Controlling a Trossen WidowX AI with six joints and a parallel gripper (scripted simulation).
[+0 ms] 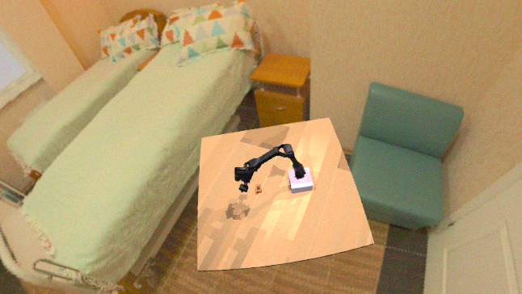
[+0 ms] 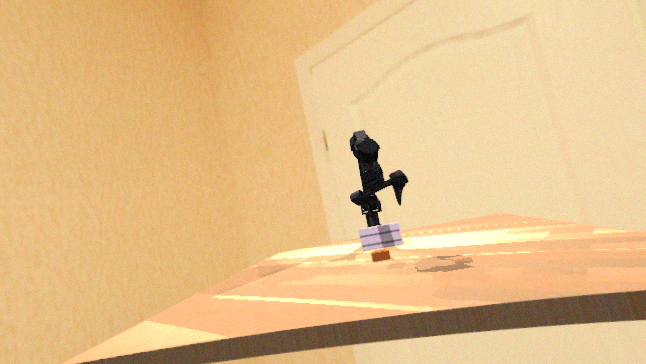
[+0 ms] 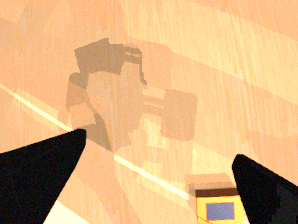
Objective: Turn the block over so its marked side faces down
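The block [image 1: 258, 188] [image 2: 380, 255] [image 3: 204, 204] is small and orange and rests on the table [image 1: 226, 246] [image 2: 280, 320]. A blue-grey rectangle, the mark, shows on its upward face in the top view and the wrist view. My gripper [image 1: 242, 182] [image 2: 383, 207] [image 3: 161, 149] is open and empty, its fingers wide apart. It hangs above the table, left of the block in the top view. In the wrist view the block is at the bottom, beside the right fingertip, partly cut off by the frame edge and partly covered by that finger.
The arm's pale lilac base box [image 1: 300, 185] [image 2: 371, 239] stands right of the block in the top view and behind it in the exterior view. The arm [image 1: 264, 158] arches from it. A green chair [image 1: 397, 178], a bed [image 1: 149, 141] and a nightstand [image 1: 280, 70] surround the table.
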